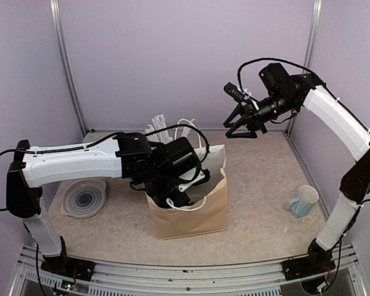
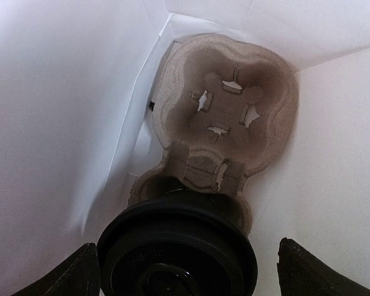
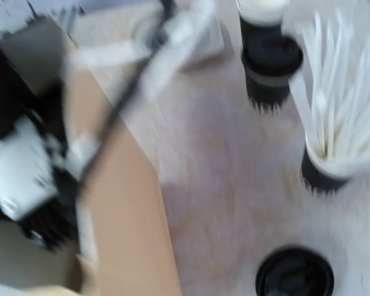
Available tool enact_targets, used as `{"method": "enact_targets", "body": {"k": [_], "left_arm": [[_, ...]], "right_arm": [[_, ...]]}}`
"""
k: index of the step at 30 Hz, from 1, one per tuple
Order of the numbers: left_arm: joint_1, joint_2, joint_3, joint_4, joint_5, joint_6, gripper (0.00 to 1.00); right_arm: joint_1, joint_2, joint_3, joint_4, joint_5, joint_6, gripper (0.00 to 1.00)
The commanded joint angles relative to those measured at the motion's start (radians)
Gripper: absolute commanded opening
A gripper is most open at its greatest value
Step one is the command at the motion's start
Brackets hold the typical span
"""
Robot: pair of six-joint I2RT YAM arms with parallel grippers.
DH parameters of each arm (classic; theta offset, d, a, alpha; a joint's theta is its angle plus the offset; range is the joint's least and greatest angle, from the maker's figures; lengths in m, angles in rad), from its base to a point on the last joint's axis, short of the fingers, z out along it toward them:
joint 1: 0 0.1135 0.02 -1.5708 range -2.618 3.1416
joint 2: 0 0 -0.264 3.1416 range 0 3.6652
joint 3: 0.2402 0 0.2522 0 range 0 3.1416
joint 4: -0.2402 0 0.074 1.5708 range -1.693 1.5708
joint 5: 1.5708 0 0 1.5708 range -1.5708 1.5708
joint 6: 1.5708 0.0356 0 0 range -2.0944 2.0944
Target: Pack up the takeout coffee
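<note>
The takeout coffee (image 2: 179,253) shows as a black lid low in the left wrist view. It stands in the near slot of a brown pulp cup carrier (image 2: 225,92) at the bottom of the white-lined paper bag (image 1: 191,216). My left gripper (image 2: 185,246) is down inside the bag, open, with one dark finger (image 2: 71,277) on each side of the lid. A gap shows beside the right finger. My right gripper (image 1: 245,126) hangs high at the back right, open and holding nothing. Its fingers are out of the blurred right wrist view.
Behind the bag stand a stack of white-rimmed black cups (image 3: 261,15), a lidded black cup (image 3: 271,68), a cup of white stirrers (image 3: 336,142) and another black lid (image 3: 294,274). A pale blue mug (image 1: 304,200) sits at the right, and a clear round dish (image 1: 84,198) at the left.
</note>
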Motion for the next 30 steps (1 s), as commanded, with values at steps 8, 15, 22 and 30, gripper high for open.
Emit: {"method": "enact_targets", "body": {"k": [8,15,22,30], "left_arm": [[0.002,0.010,0.002,0.043,0.019,-0.009,0.96],[0.003,-0.015,-0.004,0.070,-0.022,-0.028,0.97],[0.003,-0.061,-0.018,0.184,-0.063,-0.034,0.98],[0.006,-0.106,-0.015,0.354,-0.173,-0.013,0.99]], "right_arm": [[0.086,0.061,0.036,-0.085,-0.066,0.026,0.57],[0.116,0.084,-0.009,-0.061,0.039,0.055,0.56],[0.117,0.089,-0.024,-0.027,0.098,0.087,0.54],[0.117,0.094,-0.005,-0.021,0.129,0.106,0.52]]}}
